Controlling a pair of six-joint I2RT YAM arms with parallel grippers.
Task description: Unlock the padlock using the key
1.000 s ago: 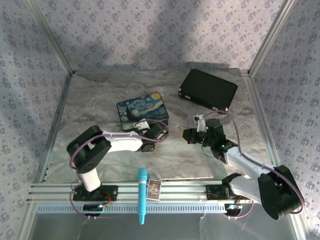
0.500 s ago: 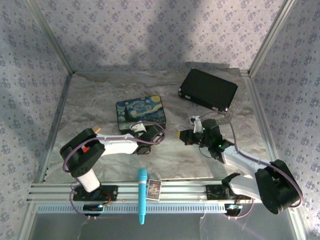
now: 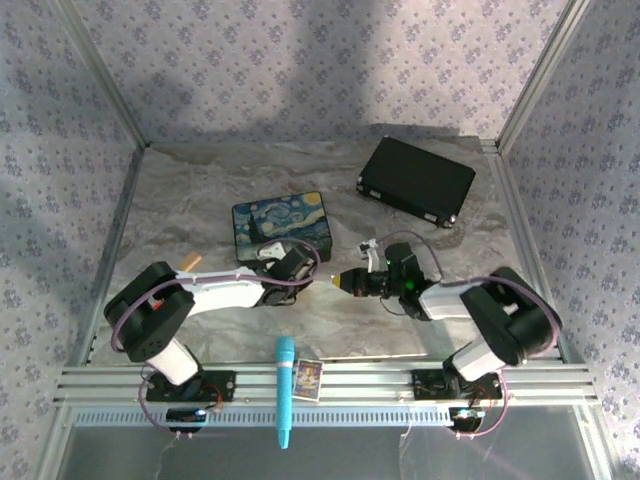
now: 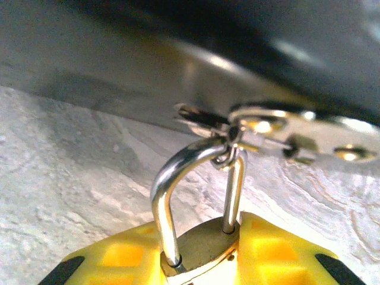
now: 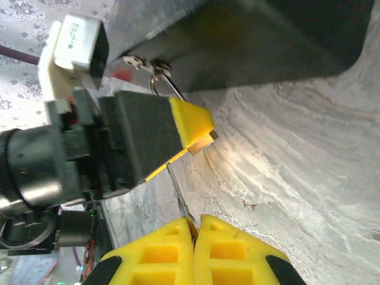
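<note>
The small brass-gold padlock (image 4: 199, 252), smooth and rounded with a thin polished silver shackle, hangs by that shackle from a glossy metal latch plate (image 4: 285, 127) on the side of the blue starry-night painted tin (image 3: 282, 222). The left fingers (image 4: 119, 261), with waffle-textured yellow pads, are clamped on its brass body, whose lower half is cut off in the left wrist view. Below it, the flat silvery key (image 5: 178, 193) sticks out from between the right fingers (image 5: 160, 249), which are pinched closed on it. Its tip points at the padlock's underside. The keyhole is hidden, so I cannot tell if they touch. Everything sits above a crinkled, silvery-white bench (image 3: 180, 200).
</note>
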